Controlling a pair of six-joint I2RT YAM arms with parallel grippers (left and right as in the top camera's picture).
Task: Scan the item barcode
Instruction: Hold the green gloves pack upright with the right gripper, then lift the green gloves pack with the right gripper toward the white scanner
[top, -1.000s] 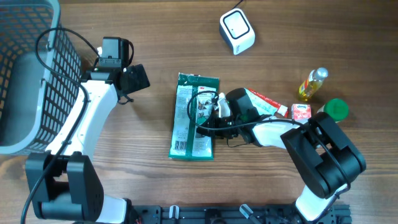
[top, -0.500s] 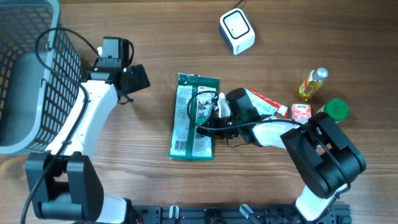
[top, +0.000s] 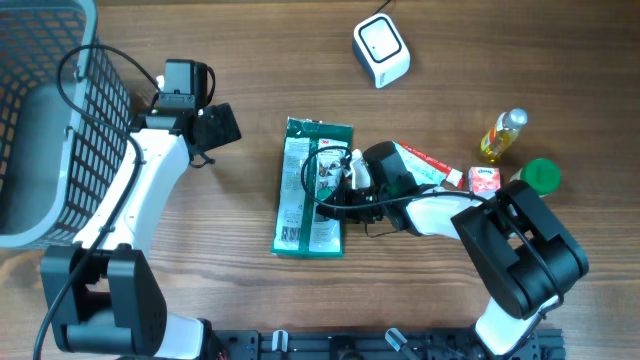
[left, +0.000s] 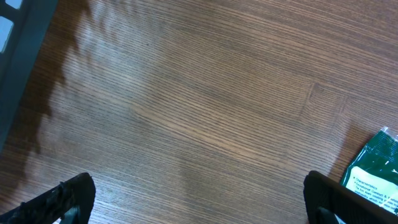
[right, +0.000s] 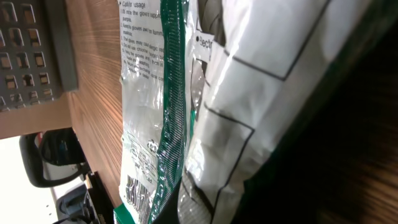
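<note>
Black right end effector (top: 338, 186): jaws together, low on the right edge of the green packet (top: 312, 187), apparently pinching a fold of its film. The pads themselves are hidden in the wrist view.

Green packet: lies flat mid-desk, long axis running away from the robot, printed face up. A striped, barcode-like block (right: 134, 190) sits near its near-left corner.

Risk, grip: the film looks thin and slick. A pinch on one edge may slide off, or lift only the wrapper so that the packet droops and swings.

Risk, reading: a sagging or creased packet could turn the code away from the scanner (top: 381, 50), or throw glare across it. The scanner stands well apart, toward the far edge.

Risk, path: small carton (top: 484, 178), yellow bottle (top: 500, 135) and green round lid (top: 541, 176) stand close by the right arm. A wide swing could topple them.

Left end effector (left: 199, 205): jaws wide apart, empty, over bare desk (top: 250, 60) beside the basket (top: 50, 120). It gives no support to the packet's free end.
</note>
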